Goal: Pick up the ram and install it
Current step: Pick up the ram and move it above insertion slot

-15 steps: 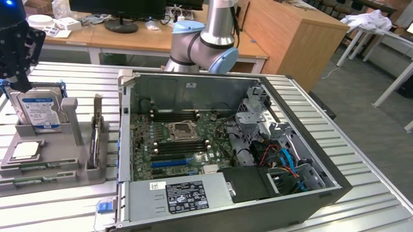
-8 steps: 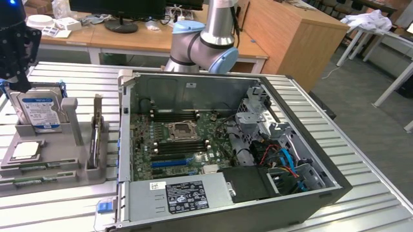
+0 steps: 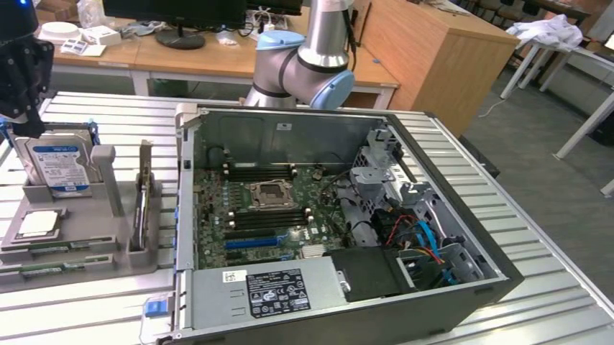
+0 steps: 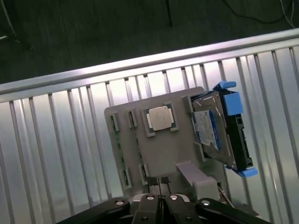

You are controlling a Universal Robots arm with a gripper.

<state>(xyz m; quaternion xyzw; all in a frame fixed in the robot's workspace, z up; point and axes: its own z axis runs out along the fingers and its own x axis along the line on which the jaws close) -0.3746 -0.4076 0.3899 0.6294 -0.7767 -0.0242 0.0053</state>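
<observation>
My gripper [image 3: 27, 126] hangs at the exterior view's far left, above the grey parts holder [image 3: 96, 251] and apart from everything on it. Its fingertips [image 4: 153, 181] sit close together and nothing shows between them. Two green ram sticks [image 3: 46, 249] stand on edge in the holder's near slots, and their green edges [image 4: 118, 147] also show in the wrist view. A third thin board [image 3: 144, 198] stands on edge along the holder's side nearest the case. The open computer case [image 3: 192, 215] holds the motherboard, whose black ram slots [image 3: 264, 172] flank the processor socket.
A blue-labelled hard drive [image 3: 57, 167] [image 4: 216, 130] stands upright in the holder. A square silver processor chip [image 3: 39, 223] [image 4: 160, 118] lies beside it. The arm's base [image 3: 302, 68] rises behind the case. The slatted metal table [image 3: 77, 316] drops off at an edge [image 4: 140, 63].
</observation>
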